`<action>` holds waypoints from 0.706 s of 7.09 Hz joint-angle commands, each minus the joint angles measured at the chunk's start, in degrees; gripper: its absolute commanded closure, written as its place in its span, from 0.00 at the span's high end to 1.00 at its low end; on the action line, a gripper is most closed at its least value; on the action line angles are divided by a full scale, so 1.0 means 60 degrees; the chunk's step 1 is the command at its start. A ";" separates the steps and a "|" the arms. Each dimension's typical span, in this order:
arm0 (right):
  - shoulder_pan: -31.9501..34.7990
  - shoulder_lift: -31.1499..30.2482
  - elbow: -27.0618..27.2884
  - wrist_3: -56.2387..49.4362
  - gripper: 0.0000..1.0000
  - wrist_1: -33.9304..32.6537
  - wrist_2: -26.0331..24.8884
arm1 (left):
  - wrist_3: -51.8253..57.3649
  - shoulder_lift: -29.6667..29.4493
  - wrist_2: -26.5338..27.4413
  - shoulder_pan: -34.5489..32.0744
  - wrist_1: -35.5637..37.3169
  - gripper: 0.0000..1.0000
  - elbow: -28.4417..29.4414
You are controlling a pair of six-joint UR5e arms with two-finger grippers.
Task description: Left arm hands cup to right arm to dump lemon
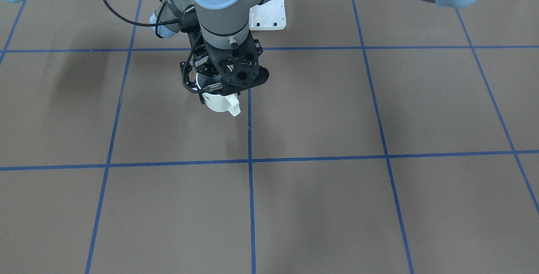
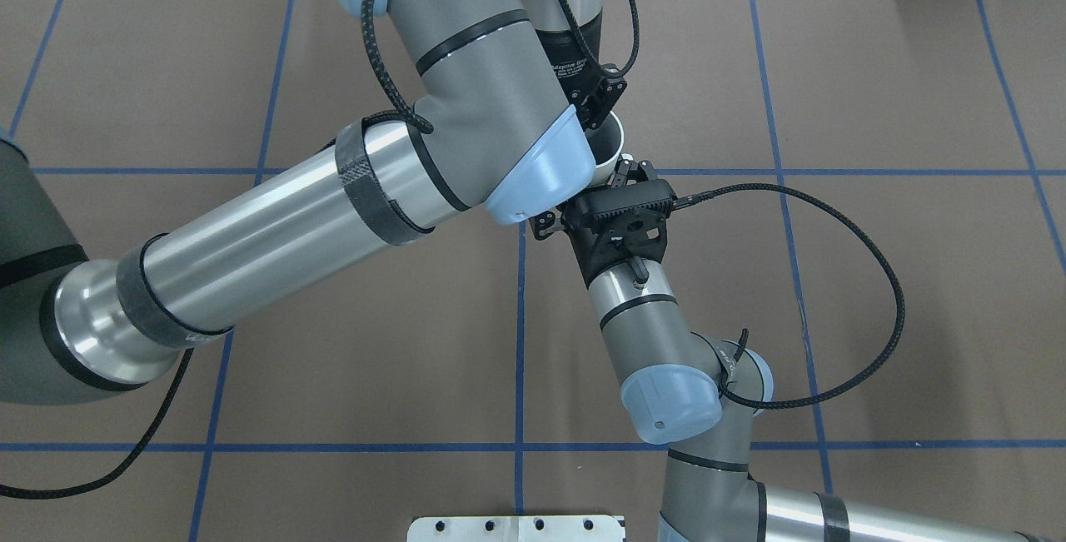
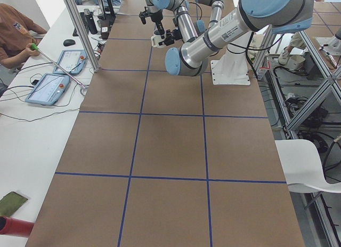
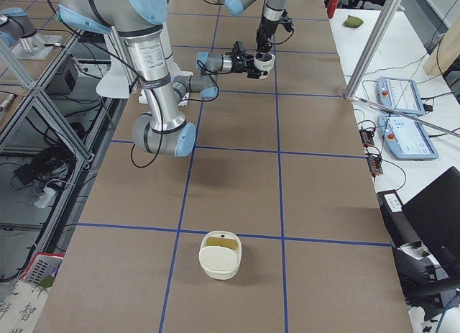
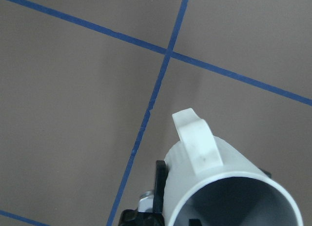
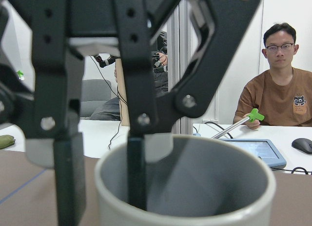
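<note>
Left tool is closing on the cup's rim from above, over the worktop. Right tool sits just near-right of it, pointing at it; it is spread wide.

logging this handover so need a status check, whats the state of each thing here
cup: upright, raised off the table, between both hands
left hand: one finger inside the cup's rim, one outside; clamped or not, cannot tell
right hand: at the cup's side; open wide
lemon: not visible, cup's bottom hidden
white container: standing on the table, far from the cup
</note>
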 commanded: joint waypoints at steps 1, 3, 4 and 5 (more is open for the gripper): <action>0.0002 -0.0027 0.0020 -0.0005 0.83 0.0000 -0.0027 | 0.0000 -0.0014 -0.0003 -0.0014 0.0029 0.00 0.0000; -0.0013 -0.0057 0.0020 -0.0020 1.00 -0.0015 -0.0041 | -0.0160 -0.0015 0.0011 -0.0015 0.0043 0.00 -0.0015; 0.0001 -0.0086 0.0020 -0.0020 1.00 -0.0015 -0.0027 | -0.0205 -0.0015 -0.0003 -0.0015 0.0029 0.00 -0.0015; -0.0013 -0.0086 0.0035 -0.0006 1.00 0.0000 -0.0027 | -0.0220 -0.0015 -0.0003 -0.0015 0.0043 0.00 -0.0015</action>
